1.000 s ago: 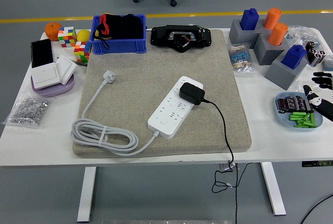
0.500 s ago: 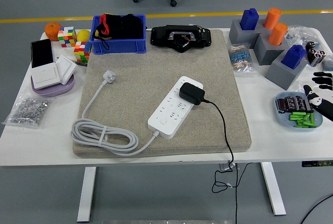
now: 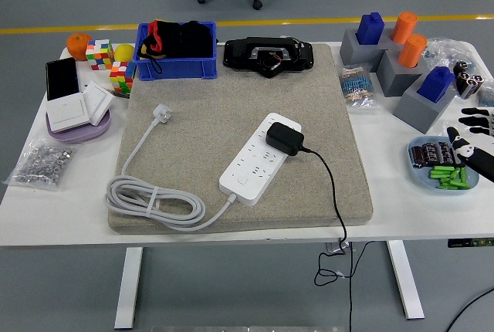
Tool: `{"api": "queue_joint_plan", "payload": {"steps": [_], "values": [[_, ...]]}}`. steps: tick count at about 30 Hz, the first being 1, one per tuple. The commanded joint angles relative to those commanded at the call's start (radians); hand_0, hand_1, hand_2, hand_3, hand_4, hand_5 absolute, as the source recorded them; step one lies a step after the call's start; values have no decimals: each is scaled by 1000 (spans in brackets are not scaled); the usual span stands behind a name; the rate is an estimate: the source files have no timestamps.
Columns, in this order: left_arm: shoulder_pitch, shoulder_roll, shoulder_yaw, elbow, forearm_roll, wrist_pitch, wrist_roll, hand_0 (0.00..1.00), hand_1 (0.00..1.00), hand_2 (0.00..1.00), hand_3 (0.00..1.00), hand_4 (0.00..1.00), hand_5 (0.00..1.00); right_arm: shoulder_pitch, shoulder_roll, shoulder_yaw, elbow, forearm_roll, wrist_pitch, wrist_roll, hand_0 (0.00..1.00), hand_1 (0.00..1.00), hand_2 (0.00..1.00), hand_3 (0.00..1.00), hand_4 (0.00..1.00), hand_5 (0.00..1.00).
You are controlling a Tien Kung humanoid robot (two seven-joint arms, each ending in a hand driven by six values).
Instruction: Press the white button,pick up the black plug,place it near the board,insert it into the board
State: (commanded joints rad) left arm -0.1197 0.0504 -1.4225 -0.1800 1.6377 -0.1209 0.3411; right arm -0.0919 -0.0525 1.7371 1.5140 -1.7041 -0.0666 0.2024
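1. My right hand sits at the table's right edge over the blue dish of green pieces, fingers loosely spread and holding nothing. It has crept slightly inward over the last second; nothing else moved.
2. My left hand is out of view.
3. The black plug is seated in the far end of the white power strip on the tan mat, its cable trailing off the near edge.
4. The plug lies as the task wants; I judge this fits the end.
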Motion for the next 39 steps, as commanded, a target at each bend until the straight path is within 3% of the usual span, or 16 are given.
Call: {"api": "queue_joint_plan", "payload": {"steps": [39], "values": [[-14,11,8,0,2,-2,2,685,676,658,683,556,190,10,-6,-35,-13,-2,12,-19,636,613,564,602,783,239]]}}
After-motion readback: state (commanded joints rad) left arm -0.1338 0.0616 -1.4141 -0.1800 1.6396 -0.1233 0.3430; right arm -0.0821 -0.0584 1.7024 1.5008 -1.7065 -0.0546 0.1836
